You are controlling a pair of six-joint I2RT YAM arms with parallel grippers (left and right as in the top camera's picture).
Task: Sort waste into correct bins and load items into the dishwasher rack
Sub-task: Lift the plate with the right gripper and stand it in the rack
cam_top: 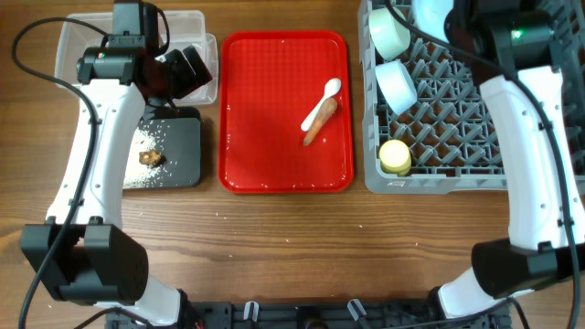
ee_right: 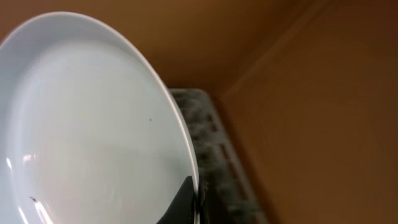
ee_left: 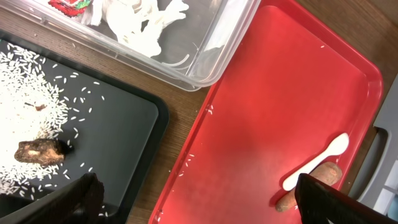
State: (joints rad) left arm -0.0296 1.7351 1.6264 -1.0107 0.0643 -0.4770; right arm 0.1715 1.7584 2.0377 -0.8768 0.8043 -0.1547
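Pinched at its rim by the right jaws, which are closed onto it, the round light-blue plate [ee_right: 93, 124] is held at the far edge of the dishwasher rack [cam_top: 439, 175]; whether it rests on the pegs cannot be told. Along the rack's left edge three items are seen: the pale green-white bowl [cam_top: 388, 32] at the far corner, the small light-blue bowl [cam_top: 398, 84] just in front of it, and the small yellow cup [cam_top: 395, 157] at the near corner.

The left jaws are spread wide and hold nothing, their fingers [ee_left: 81, 196] hanging above the gap between the black tray [cam_top: 187, 151] and the red serving tray [cam_top: 265, 137]. Loose white rice [ee_left: 25, 87] and the small brown food chunk [ee_left: 40, 151] lie on the black tray. Near the red tray's right edge the white plastic spoon [cam_top: 322, 103] lies touching the carrot-like stick [cam_top: 320, 122]. At the counter's far left corner, the clear tub [cam_top: 69, 46] holds the red-and-white wrapper [ee_left: 68, 5] and the white paper scrap [ee_left: 140, 25].
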